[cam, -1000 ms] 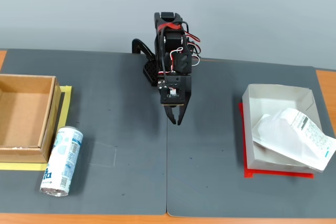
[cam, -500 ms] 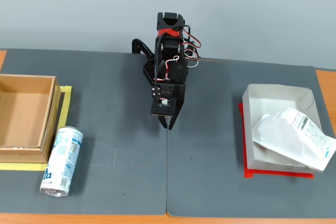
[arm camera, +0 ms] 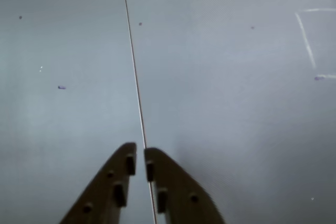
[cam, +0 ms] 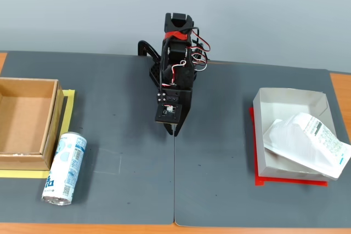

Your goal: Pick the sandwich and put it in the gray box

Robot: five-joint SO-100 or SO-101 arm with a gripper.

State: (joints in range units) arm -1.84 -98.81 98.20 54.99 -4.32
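Wrist view: the black two-finger gripper (arm camera: 140,156) has its fingers together, holding nothing, over bare gray mat (arm camera: 220,87) beside a thin seam (arm camera: 132,61). Fixed view: the flat white plastic-wrapped sandwich packet (cam: 307,143) lies tilted in the shallow white-gray cardboard tray (cam: 288,98), poking over its right wall, well apart from the gripper (cam: 174,131); a blue-and-white drink can (cam: 65,169) lies beside a brown cardboard box (cam: 27,123) far left.

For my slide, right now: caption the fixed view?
Sandwich lies in the gray box; empty claw hangs shut mid-mat.
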